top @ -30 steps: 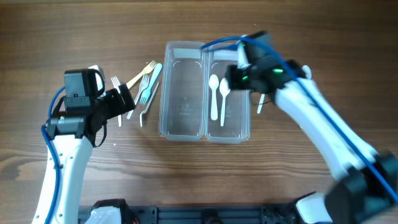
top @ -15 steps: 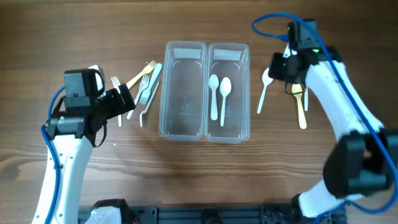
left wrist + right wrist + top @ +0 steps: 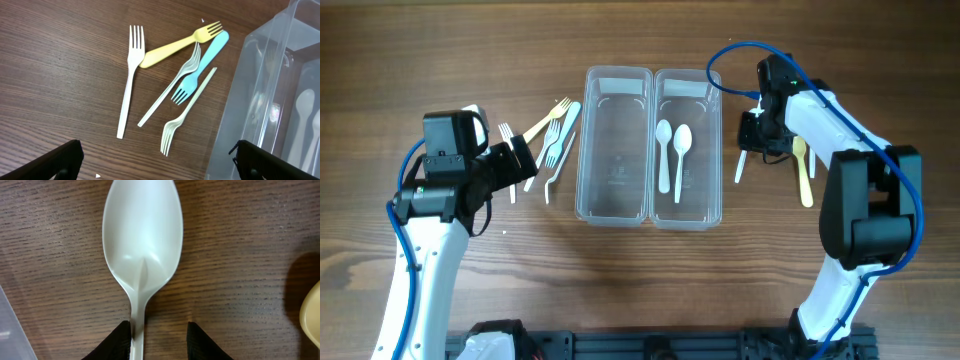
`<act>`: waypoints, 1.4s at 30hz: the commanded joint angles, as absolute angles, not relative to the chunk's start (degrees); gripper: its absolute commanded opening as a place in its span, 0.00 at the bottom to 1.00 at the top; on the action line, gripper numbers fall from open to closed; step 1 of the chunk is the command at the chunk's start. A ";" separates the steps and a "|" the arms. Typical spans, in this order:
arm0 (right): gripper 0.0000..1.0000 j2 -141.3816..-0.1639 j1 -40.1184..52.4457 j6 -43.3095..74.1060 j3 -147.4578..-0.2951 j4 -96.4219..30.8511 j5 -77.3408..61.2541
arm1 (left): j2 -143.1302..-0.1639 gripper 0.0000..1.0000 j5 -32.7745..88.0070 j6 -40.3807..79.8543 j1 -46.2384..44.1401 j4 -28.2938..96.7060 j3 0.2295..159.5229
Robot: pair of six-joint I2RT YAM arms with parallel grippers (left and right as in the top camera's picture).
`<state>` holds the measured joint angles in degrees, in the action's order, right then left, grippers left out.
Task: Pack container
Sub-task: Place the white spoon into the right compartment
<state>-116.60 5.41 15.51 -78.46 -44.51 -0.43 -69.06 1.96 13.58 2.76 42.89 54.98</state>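
A brown wooden table (image 3: 640, 30) is filling the whole scene. The right arm (image 3: 860, 200) is rising from the near right edge and bending back toward the middle, its wrist pointing down at the tabletop. The left arm (image 3: 420, 250) is reaching up the left side, held above the wood. Two clear containers are standing side by side at the centre: the left container (image 3: 613, 150) and the right container (image 3: 705, 190), which is holding two white spoons (image 3: 663, 150).

The right gripper (image 3: 160, 339) is straddling the neck of a loose white spoon (image 3: 142, 245) lying just right of that container; its fingers are apart and not clamping yet. The left gripper (image 3: 523, 158) is hanging spread wide beside a cluster of forks (image 3: 187, 85). A yellow spoon (image 3: 803, 170) is lying further right.
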 commanded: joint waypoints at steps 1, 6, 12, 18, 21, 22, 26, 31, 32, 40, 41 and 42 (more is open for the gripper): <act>0.36 -117.43 5.28 14.90 -78.15 -44.10 -1.50 | -69.12 1.00 1.83 12.43 3.11 42.74 56.05; 0.19 -117.69 5.28 14.48 -78.13 -44.18 -1.50 | -69.12 1.00 1.83 12.45 3.11 42.74 56.05; 0.04 -117.84 5.28 12.43 -76.86 -44.42 -1.32 | -69.12 1.00 1.83 12.43 3.11 42.74 56.05; 0.04 -113.58 5.28 11.99 -78.28 -47.05 -1.30 | -69.12 1.00 1.83 12.43 3.11 42.74 56.05; 0.04 -105.82 5.30 11.97 -79.61 -47.94 -2.33 | -69.12 1.00 1.83 12.43 3.11 42.74 56.05; 0.04 -102.19 5.30 11.97 -79.66 -48.10 -3.70 | -69.12 1.00 1.83 12.43 3.11 42.74 56.05; 0.04 -91.61 6.92 12.01 -79.66 -48.71 -9.43 | -69.12 1.00 1.83 12.43 3.11 42.74 56.05; 0.04 -90.67 14.35 12.86 -78.30 -47.13 -12.80 | -69.12 1.00 1.83 12.43 3.11 42.74 56.05; 0.04 -91.44 15.79 14.06 -77.54 -45.87 -12.47 | -69.12 1.00 1.85 12.43 3.11 42.74 56.05; 0.21 -102.19 23.77 17.89 -75.42 -38.26 -12.29 | -69.12 1.00 1.83 12.43 3.11 42.74 56.05; 0.24 -102.32 23.99 16.88 -75.48 -37.95 -12.29 | -69.12 1.00 1.83 12.43 3.11 42.74 56.05; 0.25 -101.69 23.99 15.86 -76.14 -38.30 -12.08 | -69.12 1.00 1.83 12.43 3.11 42.74 56.05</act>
<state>-102.02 23.42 16.64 -76.01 -38.54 -11.64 -69.06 1.96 13.58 2.76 42.87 54.98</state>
